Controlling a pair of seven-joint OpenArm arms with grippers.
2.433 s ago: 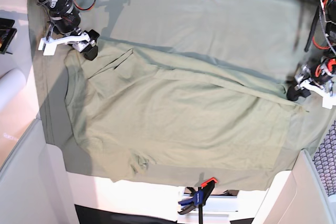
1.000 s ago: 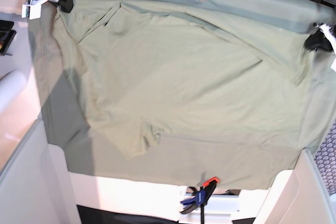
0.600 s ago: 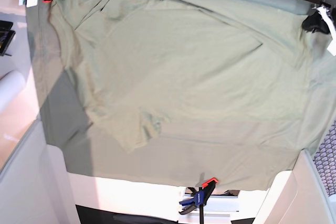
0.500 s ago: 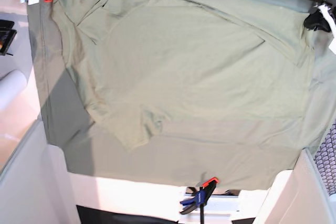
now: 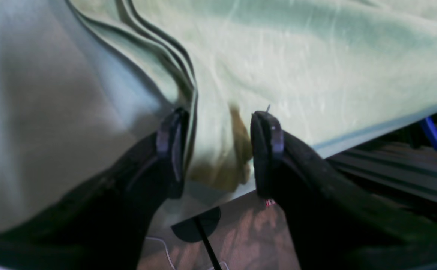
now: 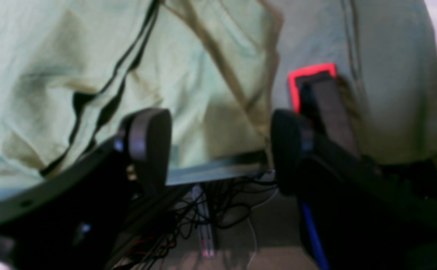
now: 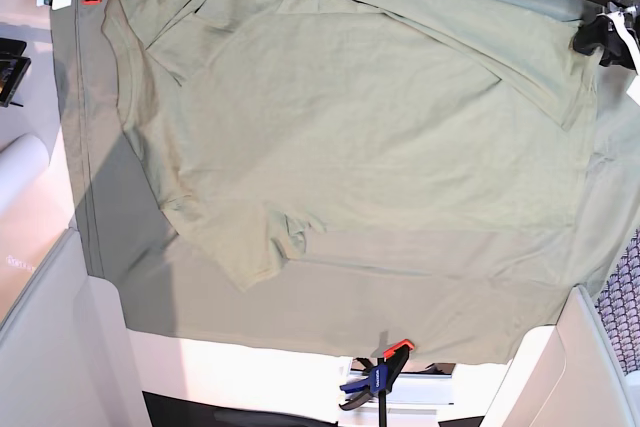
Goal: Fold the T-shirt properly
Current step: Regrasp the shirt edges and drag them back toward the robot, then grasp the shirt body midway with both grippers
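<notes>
In the left wrist view, the left gripper [image 5: 218, 150] has its two dark fingers spread, with a fold of the T-shirt [image 5: 316, 67] lying loose in the gap between them at the table's edge; the cloth touches the left finger's inner face, but nothing is pinched. Below the edge a brown floor and a blue bar show. The right wrist view shows the right gripper [image 6: 218, 150] with its jaws also wide apart, the shirt's hemmed corner hanging between them without being clamped, and a red-and-black clamp [image 6: 314, 93] just beside the right finger, biting the tablecloth [image 6: 391, 93]; tangled cables lie below. Only the base view gives the whole layout: the T-shirt [image 7: 350, 127] lies spread flat across the green tablecloth [image 7: 400, 317], reaching the far edge, one sleeve crumpled near the front left. The grippers sit at the far corners, and a blue-and-orange clamp [image 7: 378, 375] grips the near edge. No label or writing can be read in any view.
</notes>
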